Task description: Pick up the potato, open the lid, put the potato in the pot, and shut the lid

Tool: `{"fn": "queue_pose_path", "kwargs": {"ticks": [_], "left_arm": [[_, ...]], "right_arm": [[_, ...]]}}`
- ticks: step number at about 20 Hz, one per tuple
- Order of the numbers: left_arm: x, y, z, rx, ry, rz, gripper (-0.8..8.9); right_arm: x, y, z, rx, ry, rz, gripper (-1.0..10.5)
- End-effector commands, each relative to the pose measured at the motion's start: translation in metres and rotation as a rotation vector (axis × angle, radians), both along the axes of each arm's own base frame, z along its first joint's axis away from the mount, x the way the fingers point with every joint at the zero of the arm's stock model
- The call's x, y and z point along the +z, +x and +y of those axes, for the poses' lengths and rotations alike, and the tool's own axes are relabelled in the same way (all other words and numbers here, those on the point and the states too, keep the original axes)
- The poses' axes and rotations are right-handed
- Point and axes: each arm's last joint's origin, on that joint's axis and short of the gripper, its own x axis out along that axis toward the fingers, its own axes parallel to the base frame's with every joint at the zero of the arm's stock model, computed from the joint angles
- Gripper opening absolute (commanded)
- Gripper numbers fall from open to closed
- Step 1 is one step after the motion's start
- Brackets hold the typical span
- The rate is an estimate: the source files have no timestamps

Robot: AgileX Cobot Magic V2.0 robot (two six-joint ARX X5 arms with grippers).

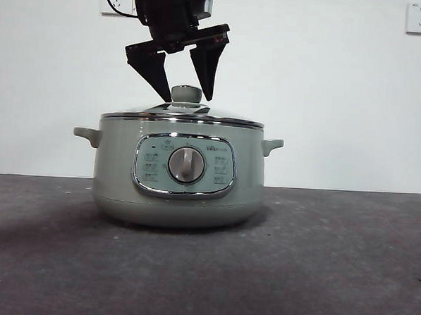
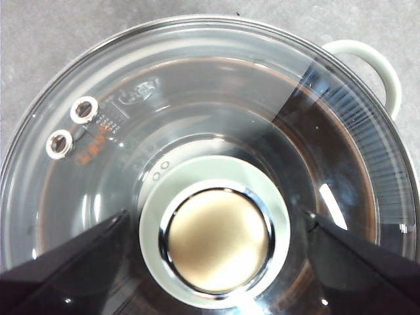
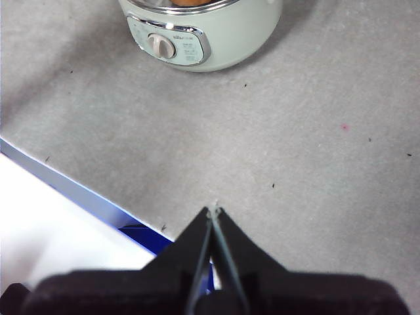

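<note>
Straddling sage-green knob, open left claw [image 1: 183, 94], glass lid [image 2: 131, 85] seated

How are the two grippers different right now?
The left gripper hangs right above the lid, jaws open on either side of its green knob; the right gripper is shut and holds nothing. The left is over the pot; the right waits nearer the front over bare table. Both have black pointed jaws.

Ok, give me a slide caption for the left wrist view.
Left gripper open astride the sage-green knob of the glass lid seated on the pot.
</note>
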Motion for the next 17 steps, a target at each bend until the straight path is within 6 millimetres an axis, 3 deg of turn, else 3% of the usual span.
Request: {"fn": "queue_pose_path", "kwargs": {"ticks": [1, 7, 10, 11, 17], "left_arm": [[0.013, -0.007, 0.004, -0.002, -0.018, -0.025, 4.41], [0.051, -0.036, 0.02, 0.006, -0.041, -0.057, 4.27], [0.074, -0.058, 0.026, -0.017, -0.065, -0.077, 0.51], [0.082, -0.065, 0.028, -0.024, -0.075, -0.096, -0.21], [0.13, -0.126, 0.04, -0.094, -0.142, -0.208, -0.08]], "right_arm": [[-0.003, -0.001, -0.001, -0.003, -0.016, 0.028, -0.2], [-0.003, -0.001, -0.001, -0.003, -0.016, 0.028, -0.2], [-0.003, 0.0, -0.002, -0.051, -0.057, -0.006, -0.2], [-0.003, 0.001, -0.003, -0.071, -0.074, -0.02, -0.2], [-0.003, 0.001, -0.004, -0.093, -0.089, -0.031, -0.2]]}}
